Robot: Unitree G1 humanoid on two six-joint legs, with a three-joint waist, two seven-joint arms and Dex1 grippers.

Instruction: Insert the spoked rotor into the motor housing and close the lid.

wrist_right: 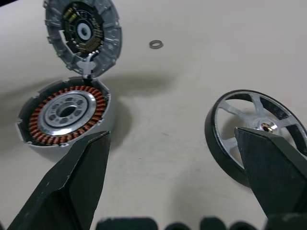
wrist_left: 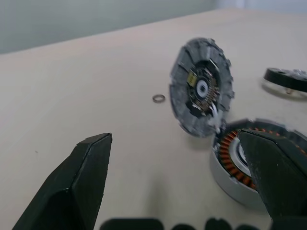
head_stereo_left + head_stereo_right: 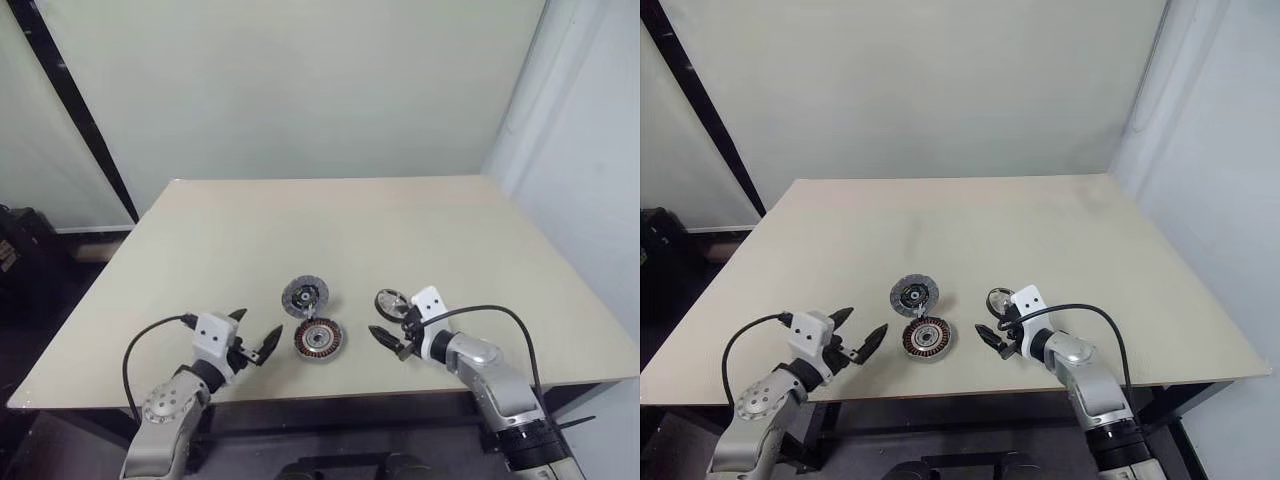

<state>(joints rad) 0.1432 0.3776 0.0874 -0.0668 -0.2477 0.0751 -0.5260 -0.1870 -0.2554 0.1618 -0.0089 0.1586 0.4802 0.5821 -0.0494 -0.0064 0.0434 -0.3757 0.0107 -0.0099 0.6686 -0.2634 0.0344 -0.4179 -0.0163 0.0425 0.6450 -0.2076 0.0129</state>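
Your left end effector hangs over the near edge of the bench with its fingers spread wide and nothing between them. Your right end effector is likewise released and empty, its tips low over the bench just beside the spoked rotor.

From the head views, the motor housing sits between your two end effectors, nearer the left one's tip, and the lid lies just behind it. The spoked rotor is by your right end effector, apart from the housing.

Your wrist views tell you more. The left wrist view shows the lid standing tilted on edge, its lower rim at the housing's rim, with the inner face and bright hub turned toward the camera. The right wrist view shows the copper windings of the housing uncovered around a silver centre, and the rotor resting flat on the bench, dark-rimmed with silver spokes. Both wrist views also pick up a tiny ring lying alone on the bench beyond the lid.
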